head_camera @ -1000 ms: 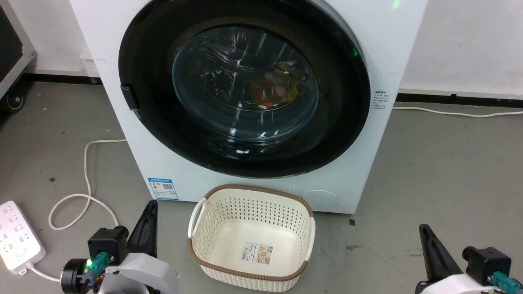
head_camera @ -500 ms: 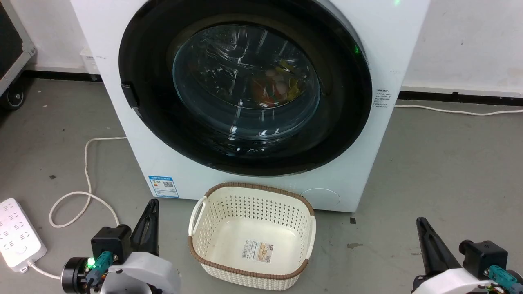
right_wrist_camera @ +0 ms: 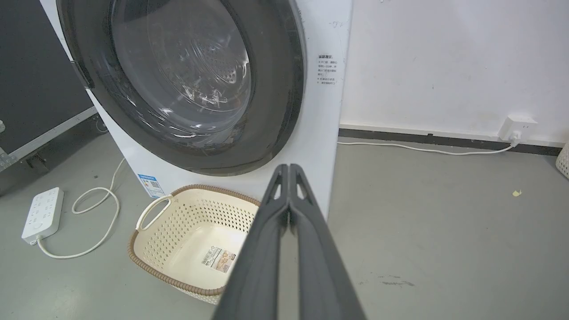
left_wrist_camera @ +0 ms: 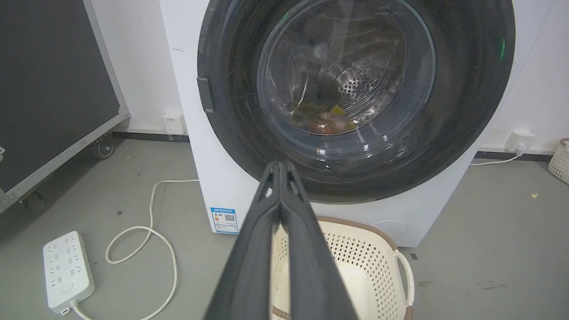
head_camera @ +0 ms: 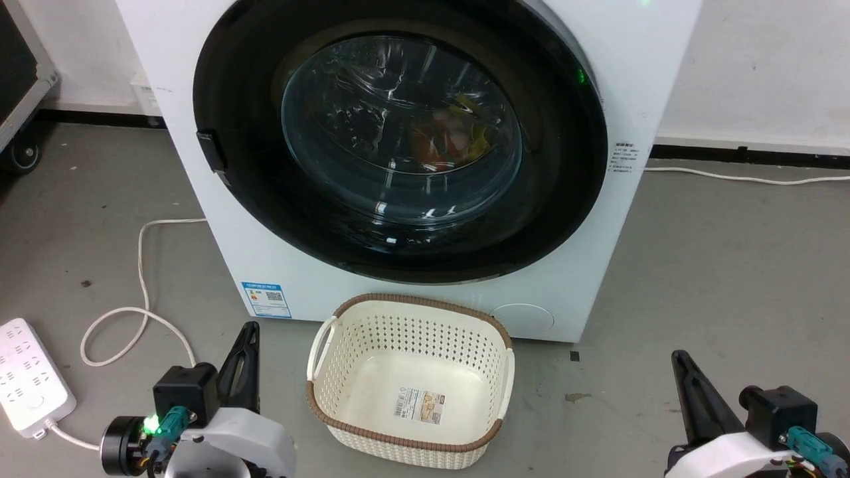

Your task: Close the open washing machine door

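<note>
On the grey floor stood a basket (head_camera: 412, 300). Behind it the washing machine door (head_camera: 398, 133) lay flat against the machine, so closing looked finished. The left gripper (left_wrist_camera: 280, 166) and right gripper (right_wrist_camera: 289, 166) were squeezed tight and empty. Next they only needed to keep away.

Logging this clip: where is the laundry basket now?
The basket stands on the floor at the head view's bottom centre, directly before the washing machine door.

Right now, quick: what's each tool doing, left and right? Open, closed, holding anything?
Left tool: closed, fingers pressed together, holding nothing.
Right tool: closed, fingers pressed together, holding nothing.
</note>
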Controlling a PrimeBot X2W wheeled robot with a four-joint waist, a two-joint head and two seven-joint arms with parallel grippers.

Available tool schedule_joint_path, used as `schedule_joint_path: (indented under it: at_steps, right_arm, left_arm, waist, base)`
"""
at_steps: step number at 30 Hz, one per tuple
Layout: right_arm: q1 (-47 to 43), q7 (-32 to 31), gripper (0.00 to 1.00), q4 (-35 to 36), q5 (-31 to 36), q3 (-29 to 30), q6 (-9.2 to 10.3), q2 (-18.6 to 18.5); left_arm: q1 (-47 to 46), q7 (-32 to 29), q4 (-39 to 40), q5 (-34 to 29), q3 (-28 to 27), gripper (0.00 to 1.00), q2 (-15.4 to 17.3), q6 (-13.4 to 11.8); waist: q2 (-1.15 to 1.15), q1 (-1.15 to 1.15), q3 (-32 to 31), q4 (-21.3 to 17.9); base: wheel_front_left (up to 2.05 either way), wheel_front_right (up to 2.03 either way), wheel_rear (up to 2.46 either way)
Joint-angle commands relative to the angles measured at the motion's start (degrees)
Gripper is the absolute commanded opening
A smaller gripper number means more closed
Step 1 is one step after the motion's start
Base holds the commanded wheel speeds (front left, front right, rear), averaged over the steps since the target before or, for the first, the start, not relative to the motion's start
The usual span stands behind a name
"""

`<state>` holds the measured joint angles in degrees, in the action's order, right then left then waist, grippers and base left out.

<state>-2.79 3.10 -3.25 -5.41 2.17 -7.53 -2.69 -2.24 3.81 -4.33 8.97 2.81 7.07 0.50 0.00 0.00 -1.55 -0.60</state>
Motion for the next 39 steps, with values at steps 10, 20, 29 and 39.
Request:
schedule_joint_path:
  at_steps: [10, 20, 29, 39]
  right_arm:
    - [1.36, -0.75, 0.0, 1.04, 1.53, -0.56, 0.03, -0.13]
    - [1.72, -1.34, 0.0, 1.59, 2.49, -0.96, 0.03, -0.14]
    - [2.04, -1.87, 0.0, 2.09, 3.37, -1.32, 0.04, -0.16]
    - [2.4, -2.45, 0.0, 2.63, 4.33, -1.72, 0.04, -0.17]
  left_arm:
    - [1.21, -0.89, 1.17, -2.35, -0.76, 0.0, -1.1, -0.33]
    - [1.47, -1.62, 1.96, -3.99, -1.27, 0.0, -1.87, -0.37]
    - [1.7, -2.27, 2.67, -5.48, -1.73, 0.0, -2.56, -0.41]
    - [1.96, -3.0, 3.46, -7.13, -2.24, 0.0, -3.33, -0.45]
  waist:
    - [0.0, 0.0, 0.32, 0.13]
    - [0.0, 0.0, 0.63, 0.25]
    - [0.0, 0.0, 0.9, 0.35]
    - [0.0, 0.0, 1.21, 0.47]
  base:
    - [0.0, 0.0, 0.0]
    - [0.0, 0.0, 0.0]
    - [0.0, 0.0, 0.0]
    - [0.0, 0.0, 0.0]
